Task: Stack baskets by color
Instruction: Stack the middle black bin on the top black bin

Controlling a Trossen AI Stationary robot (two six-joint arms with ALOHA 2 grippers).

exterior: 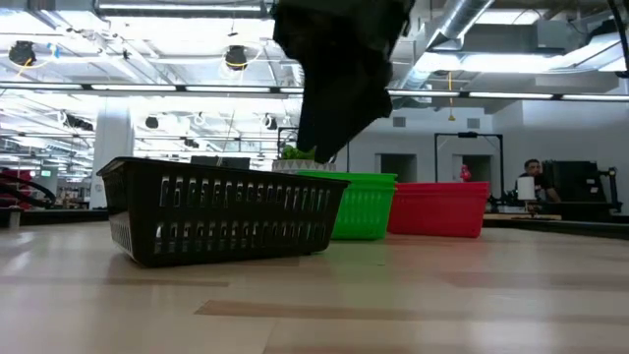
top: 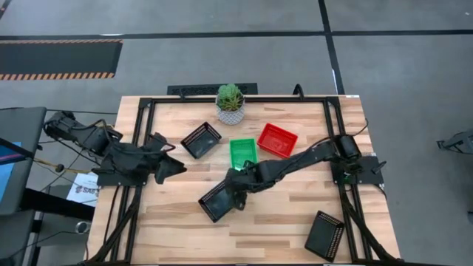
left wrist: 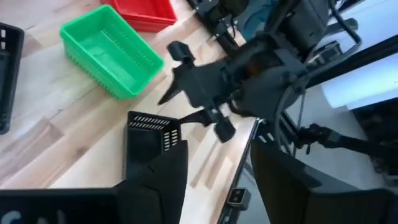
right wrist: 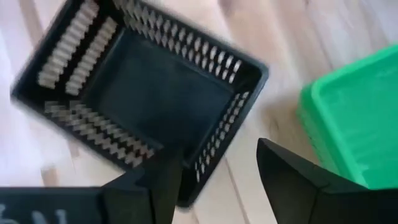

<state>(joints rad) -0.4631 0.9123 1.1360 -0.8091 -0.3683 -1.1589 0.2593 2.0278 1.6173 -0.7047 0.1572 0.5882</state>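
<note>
A black basket (top: pixel 219 199) sits on its base on the table near the middle front. My right gripper (right wrist: pixel 214 162) hovers open just above it, fingers pointing steeply down on either side of its corner (right wrist: pixel 208 171) nearest the green basket; I see no touch. That green basket (top: pixel 243 152) and a red one (top: pixel 277 140) stand side by side farther back. Another black basket (top: pixel 201 140) is left of the green. A third black one (top: pixel 325 235) lies at the front right. My left gripper (top: pixel 179 167) hangs open and empty over the table's left side.
A green plant in a white pot (top: pixel 230 102) stands at the far edge, behind the baskets. A dark frame rail (top: pixel 137 148) runs along each side of the table. Bare wood (top: pixel 266 229) lies between the middle black basket and the front-right one.
</note>
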